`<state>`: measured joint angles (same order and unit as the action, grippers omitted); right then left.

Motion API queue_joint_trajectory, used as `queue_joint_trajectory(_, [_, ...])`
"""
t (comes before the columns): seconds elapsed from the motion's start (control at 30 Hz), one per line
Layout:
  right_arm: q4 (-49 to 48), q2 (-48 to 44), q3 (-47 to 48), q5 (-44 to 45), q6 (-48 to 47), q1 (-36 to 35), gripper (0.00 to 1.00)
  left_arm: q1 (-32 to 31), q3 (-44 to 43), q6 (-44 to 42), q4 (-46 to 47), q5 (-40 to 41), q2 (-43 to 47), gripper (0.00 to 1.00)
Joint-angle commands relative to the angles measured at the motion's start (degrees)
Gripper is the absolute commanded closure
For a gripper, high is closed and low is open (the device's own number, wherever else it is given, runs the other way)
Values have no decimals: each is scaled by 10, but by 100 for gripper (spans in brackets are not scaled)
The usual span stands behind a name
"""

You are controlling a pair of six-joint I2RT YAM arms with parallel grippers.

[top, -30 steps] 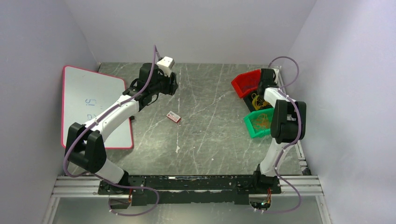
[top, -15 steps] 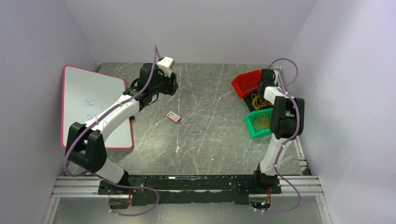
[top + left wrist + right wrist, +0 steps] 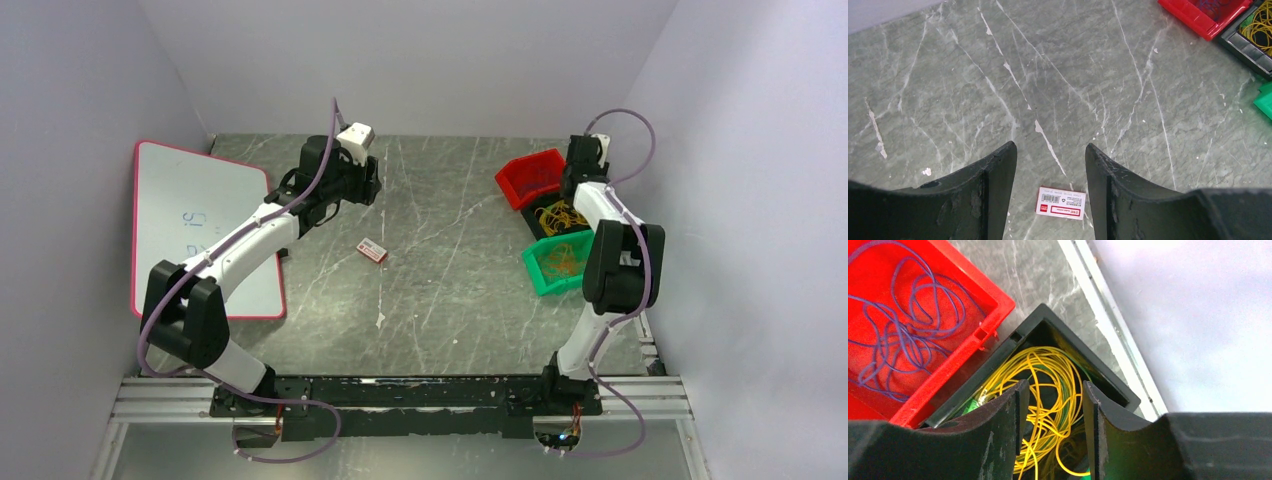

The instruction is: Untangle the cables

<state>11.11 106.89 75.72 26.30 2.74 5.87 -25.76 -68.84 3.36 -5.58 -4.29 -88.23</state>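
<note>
A loose tangle of thin yellow cables point(image 3: 1048, 357) lies in a black bin point(image 3: 1108, 382) at the table's far right, also visible from above as cables point(image 3: 558, 216). My right gripper point(image 3: 1055, 385) hovers just over that bin, open, with the cables lying below the gap and nothing pinched. More yellowish cables point(image 3: 562, 258) fill the green bin point(image 3: 535, 272), and thin purple cables point(image 3: 903, 335) sit in the red bin point(image 3: 993, 300). My left gripper point(image 3: 1050, 146) hangs open above bare table at the back centre.
A small white and red card point(image 3: 1060, 203) lies on the table under the left gripper, card point(image 3: 372, 250) near the middle. A pink-edged whiteboard point(image 3: 190, 230) rests at the left. The table's metal rail point(image 3: 1118, 345) and the right wall run close beside the bins.
My right gripper went from shut to open and pulled up and back from the black bin, leaving the yellow cables in it. The left arm stayed still.
</note>
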Motion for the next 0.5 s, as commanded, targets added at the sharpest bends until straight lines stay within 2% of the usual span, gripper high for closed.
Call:
queue_joint_trajectory(0.0, [9, -31, 22, 8, -1, 6, 53, 2, -5, -8, 9, 9, -4, 42])
queue_joint_trajectory(0.3, [22, -76, 25, -8, 16, 7, 47, 2, -4, -7, 9, 9, -3, 42])
queue_joint_trajectory(0.37, [16, -100, 22, -40, 24, 7, 46, 2, -5, -4, 9, 8, -3, 42])
queue_joint_trajectory(0.47, [-23, -146, -2, -148, 38, 7, 45, 2, -6, 3, 12, 16, -3, 38])
